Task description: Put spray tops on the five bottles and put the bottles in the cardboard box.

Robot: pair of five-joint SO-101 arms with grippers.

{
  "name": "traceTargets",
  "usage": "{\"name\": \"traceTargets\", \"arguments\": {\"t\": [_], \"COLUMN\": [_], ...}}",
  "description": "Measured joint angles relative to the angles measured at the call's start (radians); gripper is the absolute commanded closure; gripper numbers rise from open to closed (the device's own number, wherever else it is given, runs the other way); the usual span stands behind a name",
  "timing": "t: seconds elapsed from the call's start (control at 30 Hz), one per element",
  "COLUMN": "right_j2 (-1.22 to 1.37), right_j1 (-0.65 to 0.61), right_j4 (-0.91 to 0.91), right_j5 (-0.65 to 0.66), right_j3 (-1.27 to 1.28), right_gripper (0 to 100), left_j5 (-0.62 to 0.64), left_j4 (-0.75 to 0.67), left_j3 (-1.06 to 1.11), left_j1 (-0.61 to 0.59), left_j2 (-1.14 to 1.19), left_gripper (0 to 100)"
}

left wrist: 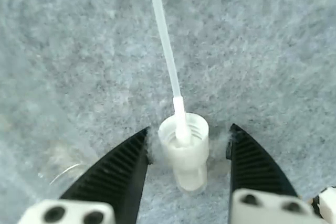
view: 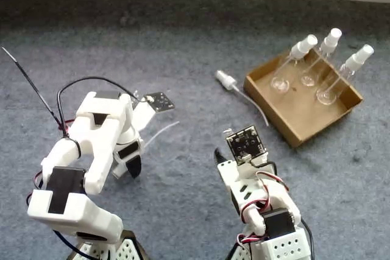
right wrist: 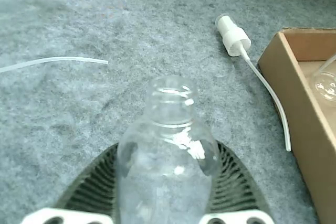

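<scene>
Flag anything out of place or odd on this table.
Nothing is spilled or broken. One spray top lies loose on the felt beside the cardboard box, its tube running along the box wall. The bottle in the right gripper has no top yet.

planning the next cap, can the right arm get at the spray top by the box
Probably not: the right gripper is shut on an uncapped bottle, though the spray top lies unobstructed.

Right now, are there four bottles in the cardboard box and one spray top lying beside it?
No. The high view shows three bottles in the cardboard box, not four. One spray top does lie beside it.
</scene>
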Motion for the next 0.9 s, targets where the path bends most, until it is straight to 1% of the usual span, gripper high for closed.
{"name": "traceTargets", "arguments": {"t": [0.2,0.23,0.3,0.43,0.5,0.77,0.9], "right_j2": [0.000,0.000,0.000,0.000,0.000,0.000,0.000], "right_j1": [0.000,0.000,0.000,0.000,0.000,0.000,0.000], "right_j4": [0.000,0.000,0.000,0.000,0.000,0.000,0.000], "right_j5": [0.000,0.000,0.000,0.000,0.000,0.000,0.000], "right_j3": [0.000,0.000,0.000,0.000,0.000,0.000,0.000], "right_gripper": [96.4,96.4,96.4,96.4,96.4,96.4,96.4], "left_j5": [0.000,0.000,0.002,0.003,0.003,0.003,0.005], "left_j4": [-0.018,-0.018,-0.018,-0.017,0.008,0.209,0.327], "left_j3": [0.003,0.003,0.011,0.012,0.023,0.023,-0.066], "left_j1": [0.002,0.002,0.003,0.034,0.057,0.227,0.302], "left_j2": [0.000,0.000,0.000,0.000,0.000,0.000,0.000], "left_gripper": [99,100,98,98,98,98,98]}}
